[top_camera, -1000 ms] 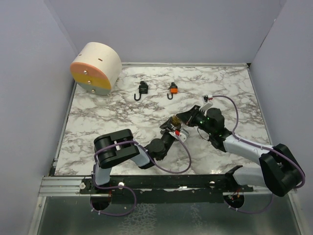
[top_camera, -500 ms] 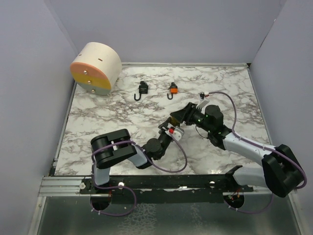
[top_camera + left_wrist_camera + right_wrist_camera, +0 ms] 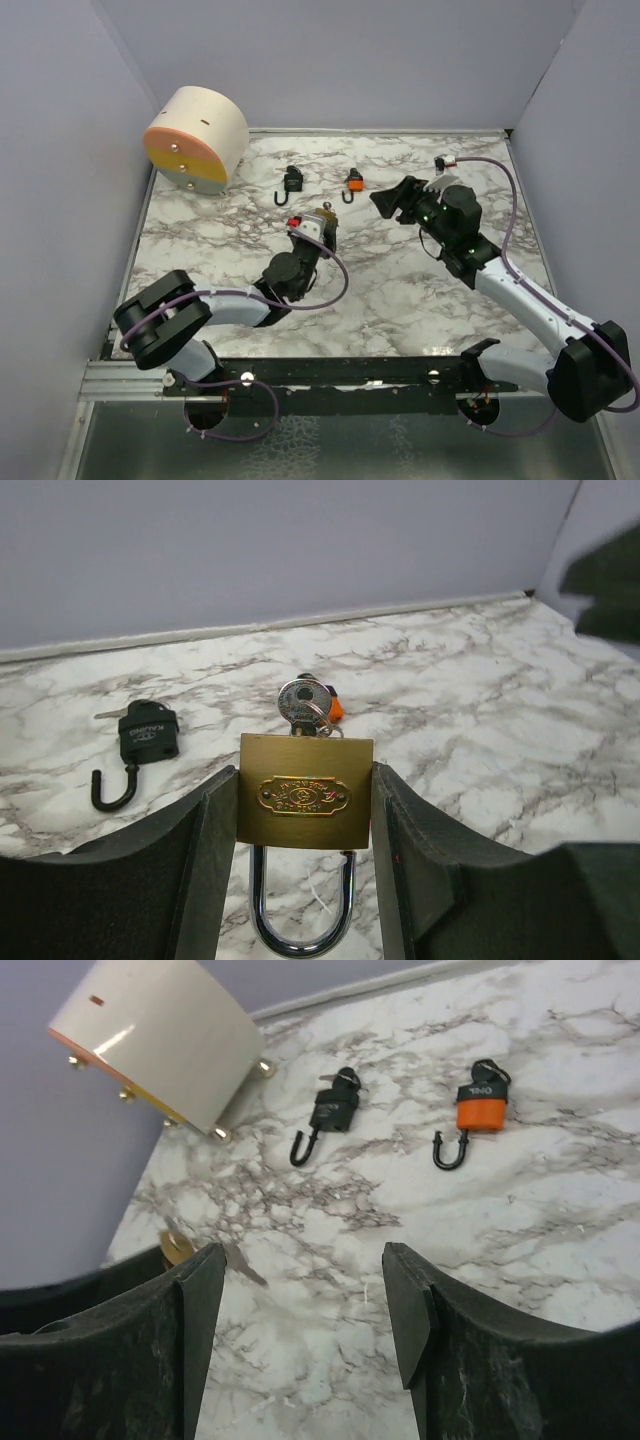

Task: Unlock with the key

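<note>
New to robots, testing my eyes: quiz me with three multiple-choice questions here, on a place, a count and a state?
1. The brass padlock is in: A the left jaws; B the right jaws; C neither.
2. Small padlocks lying on the table: A one; B two; C four.
3. The right jaws are: A open, empty; B shut, empty; C shut on a padlock.
Answers: 1A, fingers flank its body; 2B, a black padlock and an orange padlock; 3A, only table shows between them.
</note>
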`<state>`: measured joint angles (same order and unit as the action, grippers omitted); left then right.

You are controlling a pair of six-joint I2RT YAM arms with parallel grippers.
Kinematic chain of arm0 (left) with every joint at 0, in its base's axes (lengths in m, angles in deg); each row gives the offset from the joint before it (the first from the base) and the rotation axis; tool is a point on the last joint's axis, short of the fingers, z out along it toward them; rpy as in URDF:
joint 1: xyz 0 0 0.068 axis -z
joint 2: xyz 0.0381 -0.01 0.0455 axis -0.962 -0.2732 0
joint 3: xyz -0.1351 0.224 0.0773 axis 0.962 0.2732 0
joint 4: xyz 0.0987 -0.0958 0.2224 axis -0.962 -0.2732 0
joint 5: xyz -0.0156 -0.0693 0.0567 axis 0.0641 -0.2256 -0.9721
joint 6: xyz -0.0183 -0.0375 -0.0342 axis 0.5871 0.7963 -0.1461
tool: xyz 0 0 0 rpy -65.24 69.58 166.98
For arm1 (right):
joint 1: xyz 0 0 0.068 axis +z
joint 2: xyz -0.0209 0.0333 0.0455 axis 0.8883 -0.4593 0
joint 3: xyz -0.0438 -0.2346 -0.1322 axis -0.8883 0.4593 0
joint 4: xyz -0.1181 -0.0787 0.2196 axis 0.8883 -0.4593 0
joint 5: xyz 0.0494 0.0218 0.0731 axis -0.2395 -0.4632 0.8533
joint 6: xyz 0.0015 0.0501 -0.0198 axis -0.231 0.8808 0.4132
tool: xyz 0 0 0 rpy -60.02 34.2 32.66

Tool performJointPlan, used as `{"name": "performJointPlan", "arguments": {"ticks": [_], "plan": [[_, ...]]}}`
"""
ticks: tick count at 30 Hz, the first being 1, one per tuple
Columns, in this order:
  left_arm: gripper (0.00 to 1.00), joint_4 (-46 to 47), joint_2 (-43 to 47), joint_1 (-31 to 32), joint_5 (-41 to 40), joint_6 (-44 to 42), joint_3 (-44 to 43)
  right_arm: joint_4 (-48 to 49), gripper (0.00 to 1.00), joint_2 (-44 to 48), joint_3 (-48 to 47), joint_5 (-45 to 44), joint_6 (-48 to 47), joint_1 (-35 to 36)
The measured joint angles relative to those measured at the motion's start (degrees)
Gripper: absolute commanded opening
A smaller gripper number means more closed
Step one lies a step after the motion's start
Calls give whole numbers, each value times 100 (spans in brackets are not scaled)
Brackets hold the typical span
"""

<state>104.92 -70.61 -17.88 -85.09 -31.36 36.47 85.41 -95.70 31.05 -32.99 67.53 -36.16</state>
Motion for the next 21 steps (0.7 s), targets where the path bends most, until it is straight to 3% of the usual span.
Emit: {"name": "performJointPlan", "arguments": {"ticks": [3,9,15,21], "plan": [[0,-597,461,-354,15,675,-72,-328,65,33,59,-142,-323,2],[0,-1377,614,-380,98,1622,-417,-428,65,146,706,103,-782,0],[0,-1714,597,-376,229,2378,-546,205,67,299,1545,1025,-693,2],[0,-1845,535,-376,284,2896,-555,1082,68,251,1779,1792,-282,2]]}}
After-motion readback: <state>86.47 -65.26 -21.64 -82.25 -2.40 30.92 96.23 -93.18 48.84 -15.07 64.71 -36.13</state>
